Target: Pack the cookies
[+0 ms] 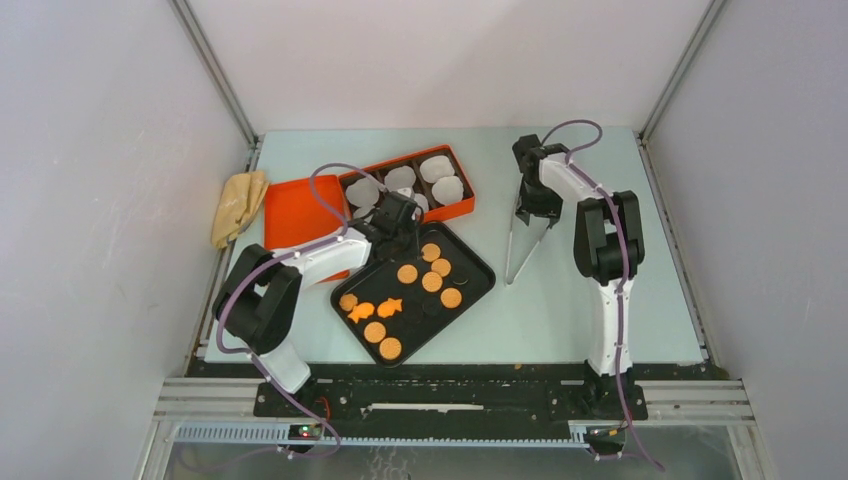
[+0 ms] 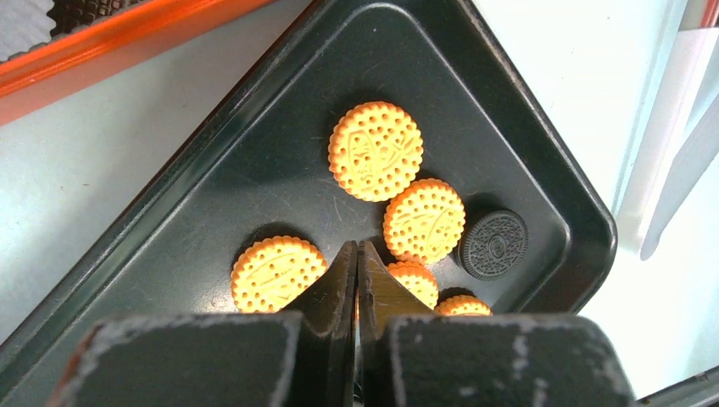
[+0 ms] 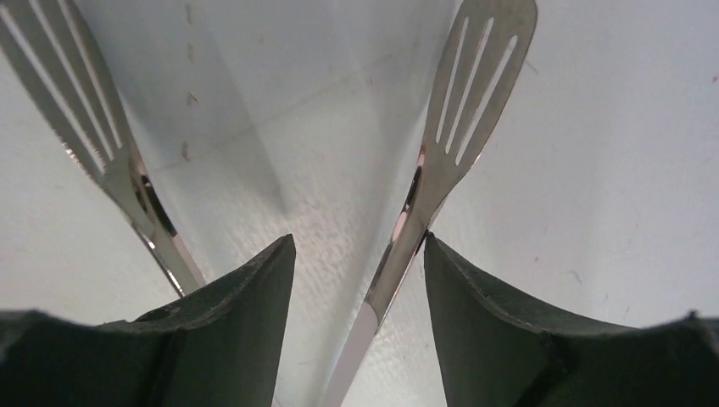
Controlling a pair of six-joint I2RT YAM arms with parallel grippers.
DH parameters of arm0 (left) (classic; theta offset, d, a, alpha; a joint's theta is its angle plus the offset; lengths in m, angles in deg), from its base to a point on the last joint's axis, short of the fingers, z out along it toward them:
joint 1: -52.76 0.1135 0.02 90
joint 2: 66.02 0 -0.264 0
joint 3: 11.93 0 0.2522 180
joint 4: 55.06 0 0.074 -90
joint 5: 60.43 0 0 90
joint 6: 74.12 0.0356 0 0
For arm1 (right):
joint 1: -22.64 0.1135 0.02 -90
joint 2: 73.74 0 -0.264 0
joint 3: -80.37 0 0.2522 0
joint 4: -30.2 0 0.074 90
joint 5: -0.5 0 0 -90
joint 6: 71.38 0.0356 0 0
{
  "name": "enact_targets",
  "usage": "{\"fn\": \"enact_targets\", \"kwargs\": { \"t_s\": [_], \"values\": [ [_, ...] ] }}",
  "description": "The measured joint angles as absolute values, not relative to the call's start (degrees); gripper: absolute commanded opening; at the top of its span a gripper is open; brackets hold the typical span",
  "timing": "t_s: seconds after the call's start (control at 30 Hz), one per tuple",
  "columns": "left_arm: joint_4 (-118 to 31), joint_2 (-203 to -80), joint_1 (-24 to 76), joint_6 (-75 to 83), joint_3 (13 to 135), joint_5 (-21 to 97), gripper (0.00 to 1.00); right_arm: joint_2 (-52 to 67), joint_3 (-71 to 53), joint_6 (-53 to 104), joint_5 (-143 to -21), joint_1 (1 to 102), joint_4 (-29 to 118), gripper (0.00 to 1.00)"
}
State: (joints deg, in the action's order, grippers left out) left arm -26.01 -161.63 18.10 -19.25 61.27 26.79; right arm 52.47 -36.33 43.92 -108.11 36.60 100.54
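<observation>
Cookies (image 1: 407,273) all sit on the black tray (image 1: 487,272), mid-table. None are in the orange box (image 1: 468,207) at the tray's 12 o'clock, where white liners (image 1: 447,188) wait. Packing looks not started.

Left gripper (image 2: 357,250): jaws pressed together on nothing. Tips are low over the tray's 11 o'clock corner, among the orange rounds. Cannot tell if they touch the tray floor.

Right gripper (image 3: 358,242): jaws apart, pointing down at the tongs (image 3: 475,85). These appear to lie on the table (image 1: 600,250) at the tray's 3 o'clock, hinge toward 6, slotted blades toward 12. Only one tong arm runs between the jaws, close against one of them. The other arm lies outside the opposite jaw.

Likely step: pick up the tongs. Closing here would pinch a single thin arm, which could swivel and leaves no way to squeeze the tongs. Better to slide toward the hinge, where the arms converge, get both inside the jaws, centre, descend fully, then close gently. Steel on a smooth table may skate. Left arm: avoid pressing on cookies, they look brittle.
</observation>
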Motion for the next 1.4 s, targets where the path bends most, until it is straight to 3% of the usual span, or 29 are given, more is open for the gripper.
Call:
{"fn": "enact_targets", "kwargs": {
  "t_s": [0.4, 0.43, 0.5, 0.57, 0.83, 1.4],
  "values": [
    [-25.8, -161.6, 18.1, -19.3, 60.7, 26.8, 0.02, 47.7, -32.4, 42.6, -104.6, 36.3, 93.4, 0.70],
    [-25.7, -161.6, 18.1, -19.3, 60.7, 26.8, 0.02, 46.4, -31.1, 42.6, -104.0, 36.3, 92.9, 0.74],
    [-25.7, -161.6, 18.0, -19.3, 60.7, 26.8, 0.03, 43.8, -28.7, 42.8, -103.4, 36.6, 92.2, 0.97],
    [-25.2, -160.8, 18.0, -19.3, 60.7, 26.9, 0.03, 40.1, -24.7, 43.5, -102.9, 37.2, 91.4, 0.99],
    [-22.9, -152.8, 17.3, -19.1, 60.7, 26.8, 0.03, 32.8, -13.0, 47.2, -97.9, 44.9, 90.1, 1.00],
    [-19.9, -142.3, 17.3, -18.1, 57.1, 24.2, 0.04, 39.0, -14.2, 55.0, -99.1, 42.5, 91.0, 0.96]
  ]
}}
